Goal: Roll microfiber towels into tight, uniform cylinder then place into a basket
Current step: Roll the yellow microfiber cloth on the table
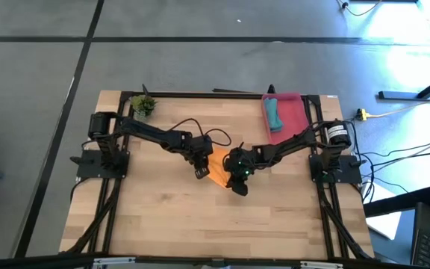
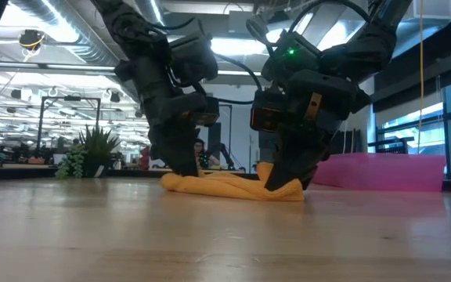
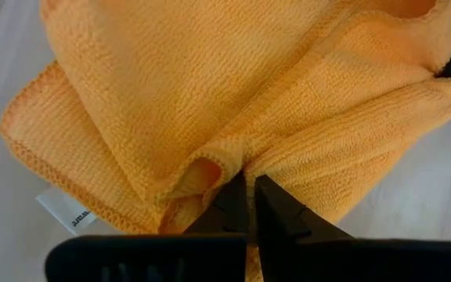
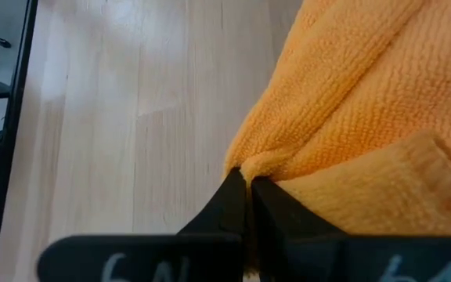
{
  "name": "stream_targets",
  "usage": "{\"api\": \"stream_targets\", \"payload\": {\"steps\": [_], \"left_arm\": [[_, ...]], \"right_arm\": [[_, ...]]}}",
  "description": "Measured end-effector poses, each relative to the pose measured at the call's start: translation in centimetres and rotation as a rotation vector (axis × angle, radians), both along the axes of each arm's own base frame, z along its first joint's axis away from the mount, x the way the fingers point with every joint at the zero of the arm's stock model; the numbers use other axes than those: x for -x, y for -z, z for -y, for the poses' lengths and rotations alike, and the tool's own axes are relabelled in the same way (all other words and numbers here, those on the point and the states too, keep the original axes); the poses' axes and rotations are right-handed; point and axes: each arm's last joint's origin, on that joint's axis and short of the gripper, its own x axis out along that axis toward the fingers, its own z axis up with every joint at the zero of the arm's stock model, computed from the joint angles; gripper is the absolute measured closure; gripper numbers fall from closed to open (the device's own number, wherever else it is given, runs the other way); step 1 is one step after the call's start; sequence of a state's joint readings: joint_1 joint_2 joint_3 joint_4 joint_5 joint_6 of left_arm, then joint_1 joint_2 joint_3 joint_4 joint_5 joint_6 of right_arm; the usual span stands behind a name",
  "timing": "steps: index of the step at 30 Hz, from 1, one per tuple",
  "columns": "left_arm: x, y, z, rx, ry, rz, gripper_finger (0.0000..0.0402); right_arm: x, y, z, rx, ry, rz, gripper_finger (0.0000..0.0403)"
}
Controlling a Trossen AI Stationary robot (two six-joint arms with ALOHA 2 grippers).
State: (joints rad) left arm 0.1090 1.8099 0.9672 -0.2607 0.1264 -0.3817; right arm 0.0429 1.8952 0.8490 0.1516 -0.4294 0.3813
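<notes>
wooden bench [image 1: 163, 217] carried all. pink basket [image 1: 293, 112] sat at far right corner, teal towel [image 1: 274, 113] lying inside. orange towel [image 1: 219, 169] lay mid-bench, partly folded. left end effector [image 1: 201, 172] and right end effector [image 1: 239, 187] each clamped on its edge.

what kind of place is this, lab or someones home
Most likely a robotics lab or open workshop, not a home: exposed ceiling ducts, rows of desks with equipment behind the wooden table, and a concrete floor.
</notes>
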Motion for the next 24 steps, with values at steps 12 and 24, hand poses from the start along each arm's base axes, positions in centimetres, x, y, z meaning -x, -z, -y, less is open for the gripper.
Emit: {"api": "stream_targets", "payload": {"steps": [12,24], "left_arm": [[0.0,0.1,1.4,-0.051,0.069,-0.017,0.0401],[0.0,0.2,2.0,-0.062,0.082,-0.022,0.0401]], "right_arm": [[0.3,-1.3,0.2,-0.013,0.004,0.007,0.0396],[0.7,-2.2,0.5,0.010,0.023,-0.003,0.0396]]}}
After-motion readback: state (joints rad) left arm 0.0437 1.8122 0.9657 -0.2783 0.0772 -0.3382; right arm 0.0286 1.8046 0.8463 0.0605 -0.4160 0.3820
